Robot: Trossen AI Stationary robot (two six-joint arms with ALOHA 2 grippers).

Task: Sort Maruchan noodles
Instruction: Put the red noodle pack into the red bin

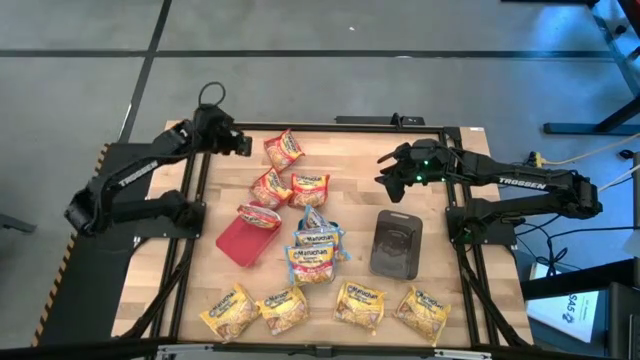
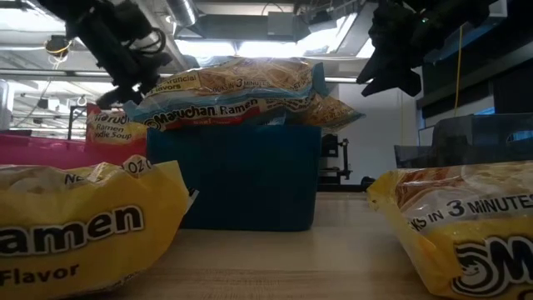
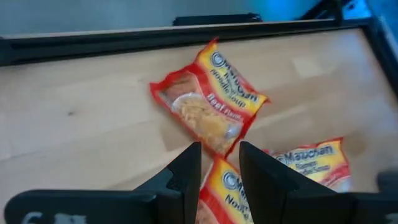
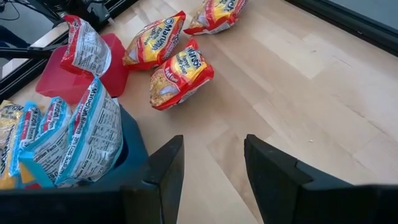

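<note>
near row: four crinkly yellow plastic Maruchan ramen packets [image 1: 325, 307] lie side by side along the near edge of the wooden table [image 1: 455, 215]. No yellow tray shows, so I'd leave them for last.

middle, blue pile: the blue-edged crinkly Maruchan packets [image 1: 315, 245] are heaped in the deep teal rectangular bin [image 4: 130, 149], one leaning off the far side. Looks done to me, don't bump it.

middle left: the flat plain red rectangular tray [image 1: 240, 240] has one red crinkly packet [image 1: 258, 215] draped over its far rim, half in at best.

middle right: the flat dark grey rectangular tray [image 1: 396, 243] sits alone.

far middle: three red-and-orange crinkly Maruchan packets [image 1: 287, 172] are loose on bare wood. Two touch each other; the farthest one [image 3: 208, 106] lies just apart. My guess is these are your next job.

left gripper [image 1: 243, 144]: hovering far left, just beside that farthest packet. Fingers parted, nothing in them. You want to drop straight over the packet, pinch across the crimped edge rather than the puffy middle, then clear the other two before swinging toward the red tray.

right gripper [image 1: 383, 170]: up in the air far right, spread apart and empty too. Keep it parked so the arms don't cross.
</note>
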